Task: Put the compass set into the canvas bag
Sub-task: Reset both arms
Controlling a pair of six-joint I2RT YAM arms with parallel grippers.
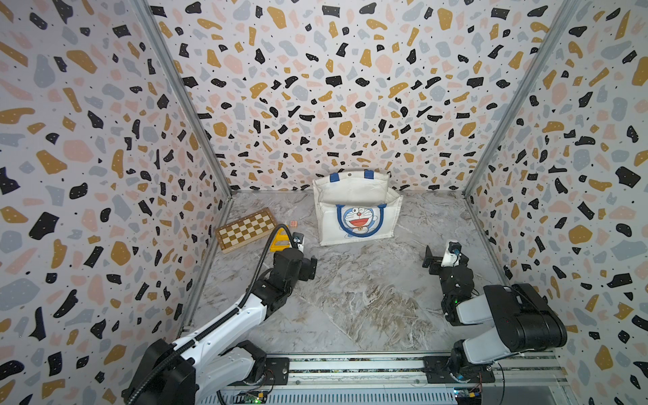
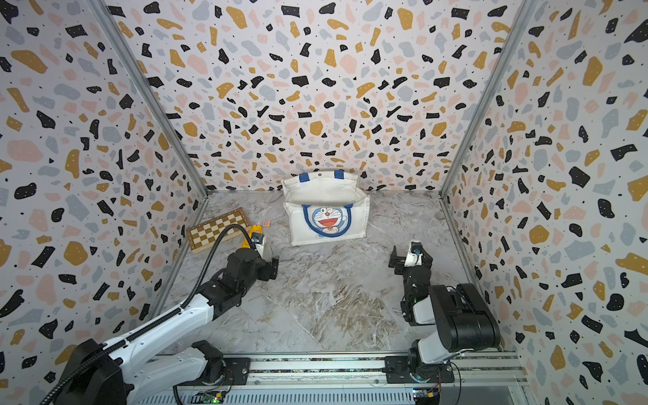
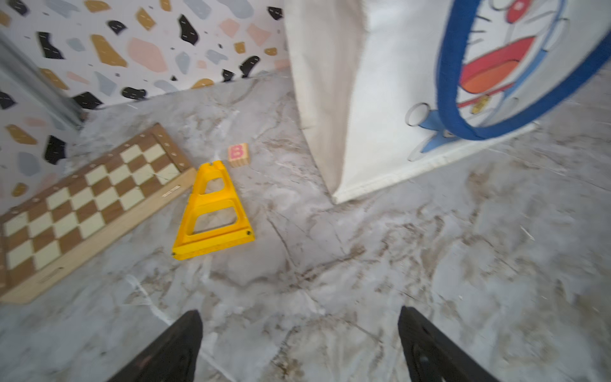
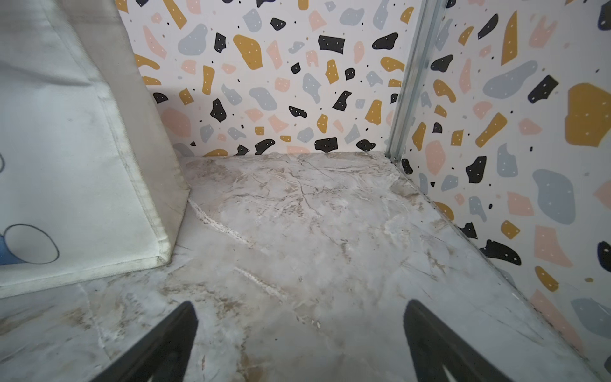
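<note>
Found left tool [image 3: 300, 314] and right tool [image 4: 299, 306] spread wide, empty, short of the canvas bag [image 1: 357, 224], one toward each side. Saw one bag upright on the bench [image 1: 350, 298], mouth up, cat face toward the arms, long axis crosswise. Counted left of it: one chessboard [image 1: 245, 229], one yellow frame [image 3: 211, 211], one letter block [image 3: 238, 154].

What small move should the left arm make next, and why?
Probably advance the left gripper toward the yellow triangular piece, likely the compass set: it lies flat beside the chessboard, outside the canvas bag, and the gripper is open and empty.
</note>
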